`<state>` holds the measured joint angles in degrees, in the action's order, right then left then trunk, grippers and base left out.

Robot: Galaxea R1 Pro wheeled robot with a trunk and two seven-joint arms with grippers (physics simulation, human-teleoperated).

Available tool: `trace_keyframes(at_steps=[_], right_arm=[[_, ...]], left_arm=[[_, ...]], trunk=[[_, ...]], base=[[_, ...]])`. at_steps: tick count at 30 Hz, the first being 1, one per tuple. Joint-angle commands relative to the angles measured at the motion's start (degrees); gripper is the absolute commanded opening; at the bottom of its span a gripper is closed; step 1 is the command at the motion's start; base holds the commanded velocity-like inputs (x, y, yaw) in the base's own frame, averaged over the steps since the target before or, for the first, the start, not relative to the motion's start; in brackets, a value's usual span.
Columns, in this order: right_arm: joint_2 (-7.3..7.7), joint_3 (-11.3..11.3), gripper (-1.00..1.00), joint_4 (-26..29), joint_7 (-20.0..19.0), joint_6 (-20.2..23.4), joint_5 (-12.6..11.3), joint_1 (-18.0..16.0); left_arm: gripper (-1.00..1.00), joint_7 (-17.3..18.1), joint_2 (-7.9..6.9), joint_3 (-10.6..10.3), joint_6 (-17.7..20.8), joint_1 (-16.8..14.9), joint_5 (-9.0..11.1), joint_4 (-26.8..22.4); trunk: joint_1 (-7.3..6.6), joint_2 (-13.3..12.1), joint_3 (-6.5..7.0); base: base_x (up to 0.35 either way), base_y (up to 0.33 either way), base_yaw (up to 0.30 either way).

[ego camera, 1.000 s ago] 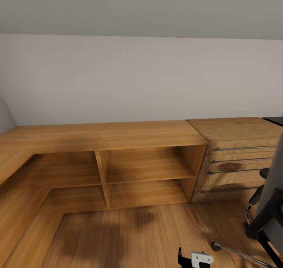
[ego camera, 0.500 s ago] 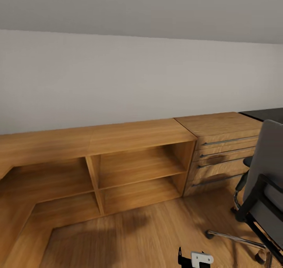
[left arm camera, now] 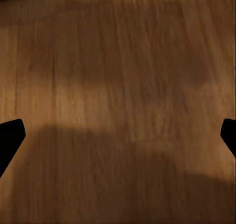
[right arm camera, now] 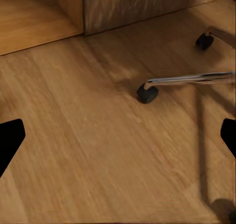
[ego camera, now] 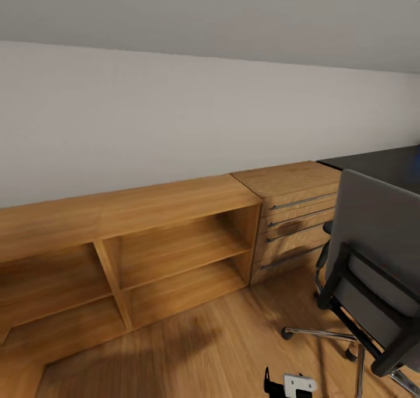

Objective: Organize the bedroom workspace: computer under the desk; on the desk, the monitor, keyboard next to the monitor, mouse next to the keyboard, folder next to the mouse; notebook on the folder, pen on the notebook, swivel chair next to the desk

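Since the earlier frames your head camera has swung to the right: the whole scene has slid leftward across the view, and the furniture itself has not moved. The swivel chair (ego camera: pixel 373 269), formerly a sliver at the right edge, now occupies the lower right of your head view, its grey backrest turned toward you and its seat hidden, so you cannot tell from here whether the folder lies on it. The dark desk (ego camera: pixel 379 163) now appears behind the chair, against the white wall (ego camera: pixel 175 124). A wooden drawer unit (ego camera: pixel 291 211) with four metal handles stands just beside the desk, and an open wooden shelf unit (ego camera: pixel 169 240) adjoins the drawer unit on its far side.

In your right wrist view, the chair's chrome leg (right arm camera: pixel 189 79) and a black caster (right arm camera: pixel 146 93) rest on the wooden floor (right arm camera: pixel 98 150), with a second caster (right arm camera: pixel 204 40) further off. The right gripper (right arm camera: pixel 118 138) has its fingers spread wide, holding nothing. In your left wrist view, the left gripper (left arm camera: pixel 118 138) is likewise spread wide and empty above bare shadowed floor.
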<state>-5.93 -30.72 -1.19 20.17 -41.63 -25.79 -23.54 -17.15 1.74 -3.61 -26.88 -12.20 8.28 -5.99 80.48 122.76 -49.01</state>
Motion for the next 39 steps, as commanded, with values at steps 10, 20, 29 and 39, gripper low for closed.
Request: trace_keyframes(at_steps=[10,20,29,39], right_arm=[[-0.01,-0.43,1.00,-0.14,0.24,-0.10,-0.23,-0.08],[0.04,-0.41,1.00,-0.15,0.22,-0.09,-0.23,-0.10],[0.04,-0.42,1.00,-0.16,0.22,-0.11,-0.23,-0.08],[0.04,-0.40,1.00,-0.16,0.22,-0.11,-0.23,-0.08]], left_arm=[[1.00,-0.12,0.08,-0.71,-0.19,-0.02,0.34,0.01],[1.00,0.01,0.31,-1.03,-0.19,-0.02,0.08,0.01],[1.00,0.01,0.37,-1.05,-0.19,-0.02,0.07,0.01],[1.00,0.01,0.37,-1.05,-0.19,-0.02,0.07,0.01]], trunk=[[-0.01,0.02,-0.05],[-0.01,0.02,-0.05],[-0.01,0.02,-0.05],[-0.01,0.02,-0.05]], base=[[-0.145,0.000,-0.298],[-0.005,0.000,-0.298],[0.000,0.000,-0.295],[0.000,0.000,-0.287]])
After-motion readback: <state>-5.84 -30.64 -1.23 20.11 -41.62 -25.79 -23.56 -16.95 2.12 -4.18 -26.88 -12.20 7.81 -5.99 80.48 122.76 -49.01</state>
